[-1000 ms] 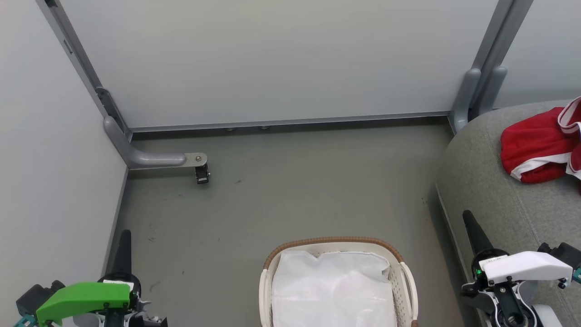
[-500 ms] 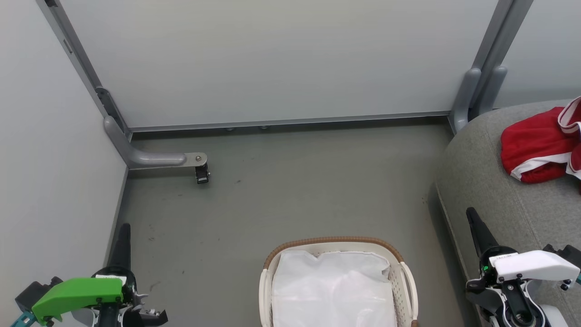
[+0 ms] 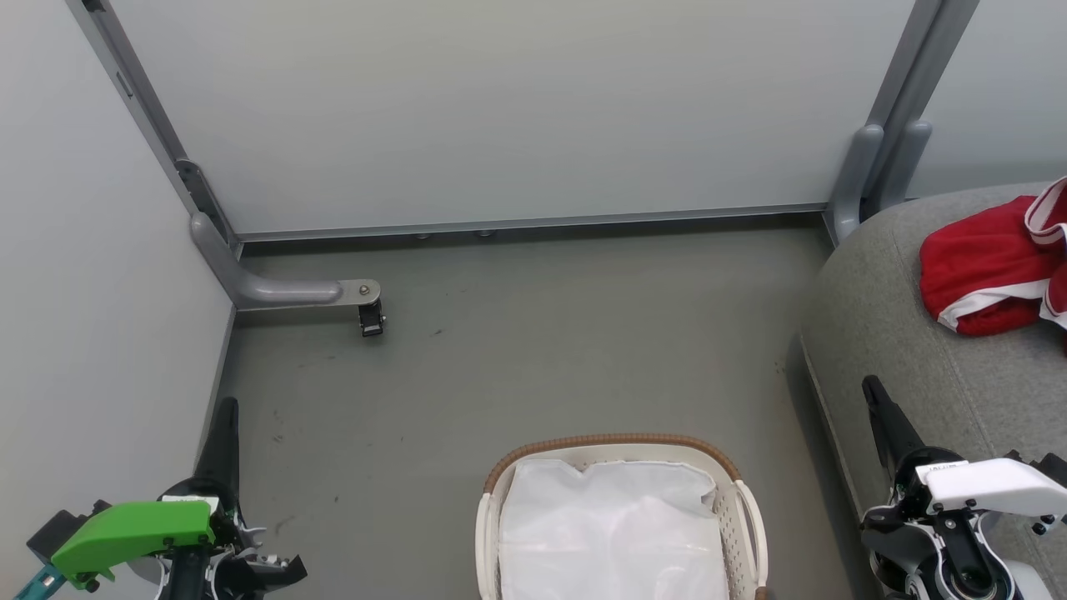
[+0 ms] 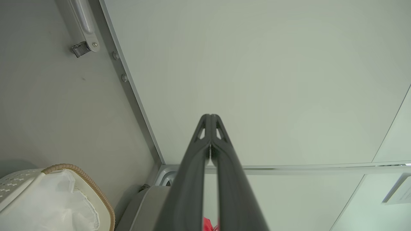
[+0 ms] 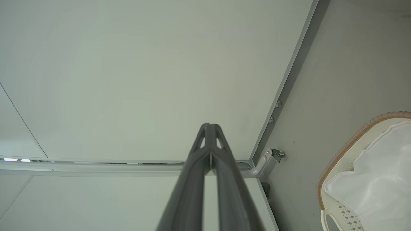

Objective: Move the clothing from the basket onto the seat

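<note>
The red clothing (image 3: 992,265) with white trim lies bunched on the grey seat (image 3: 892,333) at the right edge of the head view; a sliver of the clothing (image 4: 207,224) peeks between the fingers in the left wrist view. The cream basket (image 3: 742,508) with a brown rim stands on the floor at bottom centre, holding a white liner sheet (image 3: 613,529). My left gripper (image 3: 227,408) points up at the lower left, shut and empty. My right gripper (image 3: 872,387) is shut and empty at the lower right, in front of the seat. Both wrist views show fingertips pressed together.
Pale partition walls close off the back and left. A grey bracket foot with a castor (image 3: 371,317) sits on the floor at the back left. Grey posts (image 3: 875,167) stand at the back right corner beside the seat. Grey floor (image 3: 542,350) lies between basket and wall.
Both arms have risen a little, the left drifting left and the right drifting right. Clothing, basket and liner have not moved.
</note>
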